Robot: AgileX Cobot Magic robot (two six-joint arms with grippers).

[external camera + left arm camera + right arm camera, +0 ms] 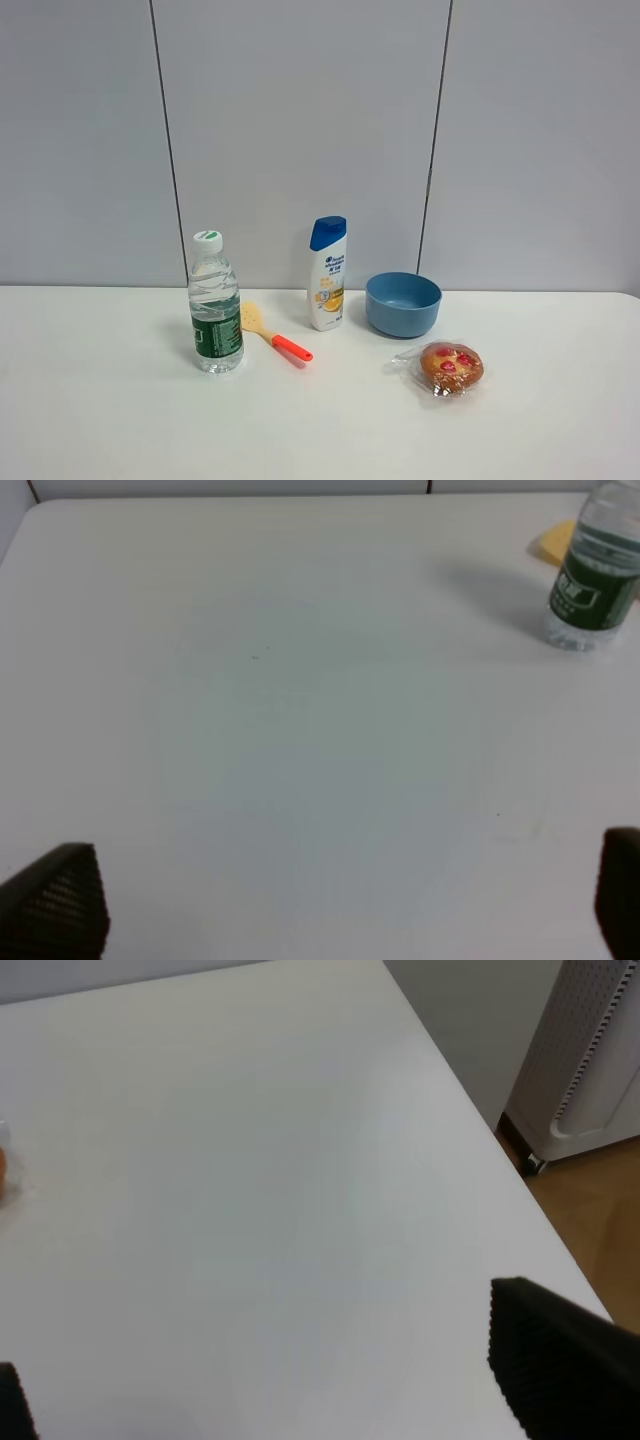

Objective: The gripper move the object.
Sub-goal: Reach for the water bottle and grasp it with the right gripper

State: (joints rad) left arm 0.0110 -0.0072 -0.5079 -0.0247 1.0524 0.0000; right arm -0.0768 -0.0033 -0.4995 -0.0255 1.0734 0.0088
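Note:
The object, a clear water bottle with a dark green label and a white cap, stands upright on the white table, left of centre. The left wrist view shows the bottle some way off from my left gripper, which is open with only bare table between its black fingertips. My right gripper is open too, over bare table near the table's right edge, with nothing between its fingers. Neither arm appears in the exterior high view.
A yellow brush with an orange handle lies just right of the bottle. A white shampoo bottle with a blue cap, a blue bowl and a wrapped pastry sit further right. A white perforated appliance stands on the floor beyond the table edge.

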